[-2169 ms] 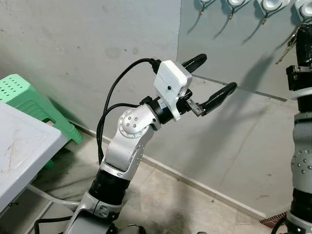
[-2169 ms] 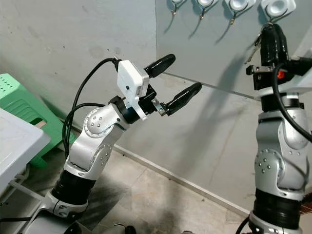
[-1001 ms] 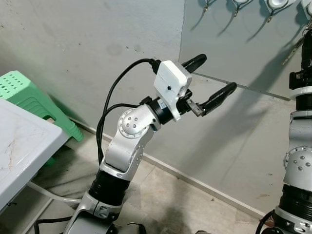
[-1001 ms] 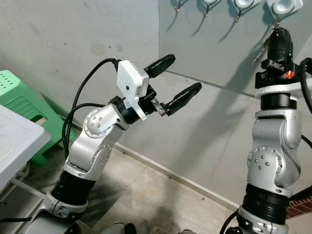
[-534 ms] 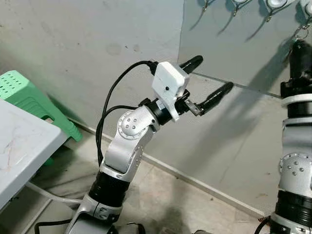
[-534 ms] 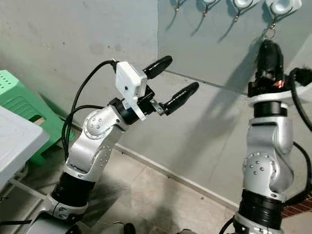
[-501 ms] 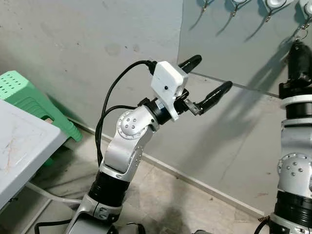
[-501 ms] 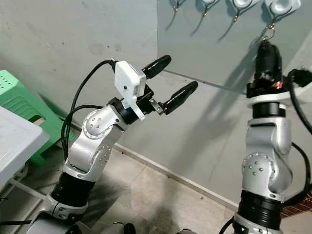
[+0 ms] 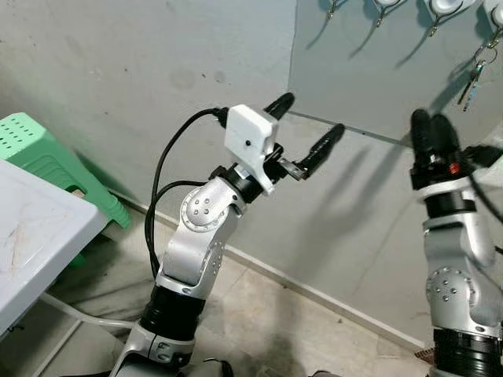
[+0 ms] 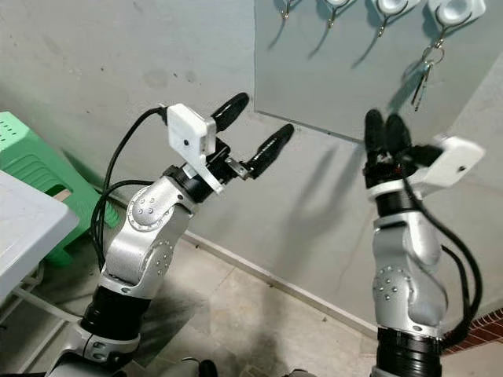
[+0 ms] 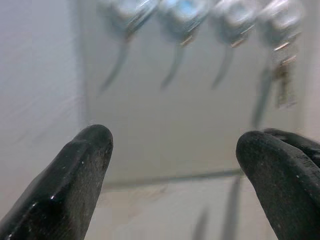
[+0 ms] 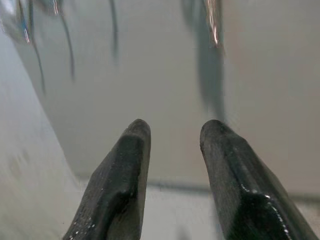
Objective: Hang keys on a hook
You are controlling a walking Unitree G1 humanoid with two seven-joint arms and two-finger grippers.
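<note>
Fingers of both grippers (image 9: pixel 306 140) (image 10: pixel 385 126) parted, empty; keys (image 10: pixel 421 73) hang on grey wall panel (image 10: pixel 330 71).

A plain utility corner of a home, it seems. The rough grey wall (image 9: pixel 118 71) is bare plaster, marked and stained, and meets a pale tiled floor (image 9: pixel 267 322). A grey board (image 10: pixel 346 63) on it carries a row of hooks (image 10: pixel 385 9). A green plastic stool (image 9: pixel 47 165) stands beside a worn white bench (image 9: pixel 31 236).
</note>
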